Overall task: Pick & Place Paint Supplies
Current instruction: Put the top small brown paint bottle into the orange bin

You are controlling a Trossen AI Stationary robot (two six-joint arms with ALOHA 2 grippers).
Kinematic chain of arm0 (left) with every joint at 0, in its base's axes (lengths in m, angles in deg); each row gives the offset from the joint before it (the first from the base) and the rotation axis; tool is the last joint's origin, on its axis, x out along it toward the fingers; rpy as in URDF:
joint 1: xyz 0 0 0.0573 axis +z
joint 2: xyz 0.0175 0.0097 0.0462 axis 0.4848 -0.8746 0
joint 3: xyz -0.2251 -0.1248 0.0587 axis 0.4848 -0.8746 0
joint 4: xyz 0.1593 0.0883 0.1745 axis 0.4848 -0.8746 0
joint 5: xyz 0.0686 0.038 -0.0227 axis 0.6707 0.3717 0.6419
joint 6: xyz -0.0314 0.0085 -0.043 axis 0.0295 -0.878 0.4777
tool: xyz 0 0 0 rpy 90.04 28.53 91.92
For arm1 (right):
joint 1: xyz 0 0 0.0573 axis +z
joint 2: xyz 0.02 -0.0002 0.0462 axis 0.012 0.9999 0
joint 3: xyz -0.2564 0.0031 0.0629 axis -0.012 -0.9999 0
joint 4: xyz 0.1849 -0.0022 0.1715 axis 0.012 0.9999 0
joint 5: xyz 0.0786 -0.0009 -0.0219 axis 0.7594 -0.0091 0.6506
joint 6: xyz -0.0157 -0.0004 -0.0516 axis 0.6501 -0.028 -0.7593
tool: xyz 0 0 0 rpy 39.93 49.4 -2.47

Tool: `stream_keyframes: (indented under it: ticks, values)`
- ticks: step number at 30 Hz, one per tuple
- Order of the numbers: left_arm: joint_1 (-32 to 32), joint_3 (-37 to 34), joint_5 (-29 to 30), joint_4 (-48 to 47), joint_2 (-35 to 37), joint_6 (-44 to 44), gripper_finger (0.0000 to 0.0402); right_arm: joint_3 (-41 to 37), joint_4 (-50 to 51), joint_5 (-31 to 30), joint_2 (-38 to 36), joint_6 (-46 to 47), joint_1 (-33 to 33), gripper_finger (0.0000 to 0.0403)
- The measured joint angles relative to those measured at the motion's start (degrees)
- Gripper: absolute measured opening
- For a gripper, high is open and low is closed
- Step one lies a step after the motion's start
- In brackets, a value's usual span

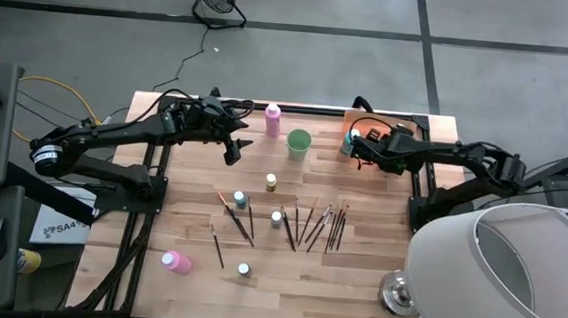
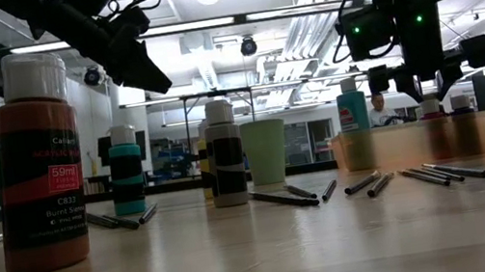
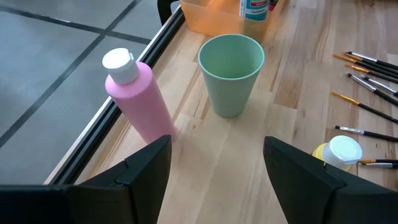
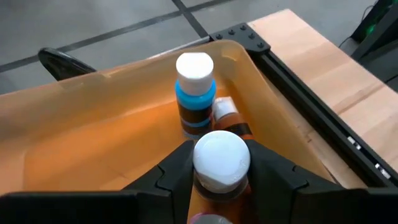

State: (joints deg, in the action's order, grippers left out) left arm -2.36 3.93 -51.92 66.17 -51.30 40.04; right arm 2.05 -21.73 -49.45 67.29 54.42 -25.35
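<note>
My right gripper [image 4: 221, 180] hangs inside the orange tray [image 4: 93, 130] at the table's far right, shut on a white-capped paint bottle [image 4: 221, 158]. A blue bottle [image 4: 194, 93] stands in the tray just beyond it, and another bottle [image 4: 229, 117] lies beside that one. My left gripper [image 1: 233, 147] hovers open above the table's far left, pointing at an upright pink bottle [image 3: 137, 99] and the green cup [image 3: 231, 71]. Thin brushes [image 1: 309, 224] and small bottles [image 1: 241, 200] are scattered over the middle of the table. My right gripper pinches the bottle just below its white cap [image 4: 221, 155], one finger [image 4: 177, 171] on each side. The fingers slant down from the table's right side. The bottle is upright inside the tray; the gripper hides its base, so whether it rests on the tray floor is unseen.
A second pink bottle [image 1: 177, 262] lies on its side near the front left. A small yellow bottle [image 3: 339, 152] stands close to my left gripper. A black rail [image 4: 317, 118] borders the table beside the tray. A white lamp shade [image 1: 502, 269] overhangs the near right corner.
</note>
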Motion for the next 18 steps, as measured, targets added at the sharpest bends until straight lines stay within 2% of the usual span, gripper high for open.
stream_keyframes:
  ticks: [18]
  values:
    - [0.00, 0.00, 0.14, 0.00, 0.00, -0.02, 0.0246, 0.00, 1.53, 3.13, -1.01, 0.09, 0.00, 0.0176]
